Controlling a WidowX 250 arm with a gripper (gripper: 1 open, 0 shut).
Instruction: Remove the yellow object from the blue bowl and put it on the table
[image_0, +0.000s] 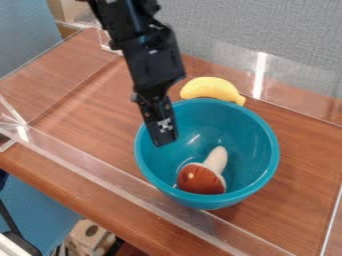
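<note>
Small curved yellow toy on the table, just beyond the bowl.
The smooth banana-shaped yellow toy (210, 90) lies on the reddish-brown wood-grain table (80, 100), outside the round glossy teal-blue plastic bowl (163, 160), near its far rim, one end pointing right. The bowl stands upright toward the table's near right, holding a red-brown and white mushroom-like item (202, 179).

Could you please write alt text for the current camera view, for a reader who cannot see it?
A yellow banana-shaped toy lies on a wood-grain table just behind a round blue bowl. In the bowl is a red-brown and white mushroom-like item. A black robot arm reaches down at the bowl's left side.
</note>
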